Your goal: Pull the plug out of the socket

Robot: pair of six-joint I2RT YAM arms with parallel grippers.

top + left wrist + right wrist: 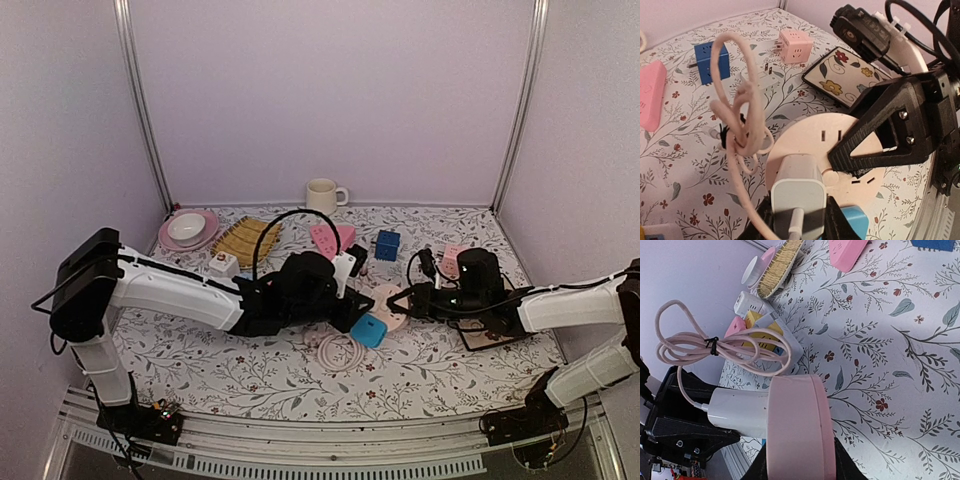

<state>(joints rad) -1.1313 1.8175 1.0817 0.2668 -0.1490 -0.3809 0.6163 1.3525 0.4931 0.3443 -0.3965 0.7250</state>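
Floral-printed desk (pixel 250 370) lies below. At its middle the left fingers (pixel 685 430) pinch the white plug (pixel 737 407), and the right fingers (pixel 875 125) clamp the round pink socket (pixel 797 430) by its rim. The plug appears seated against the socket's face, though the joint is hard to see.

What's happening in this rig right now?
The left end effector is clamped on the white plug, and the right end effector grips the round pink socket by its rim. The plug looks seated against the socket face, so the pull is not yet done. Its bundled cable trails off the plug.
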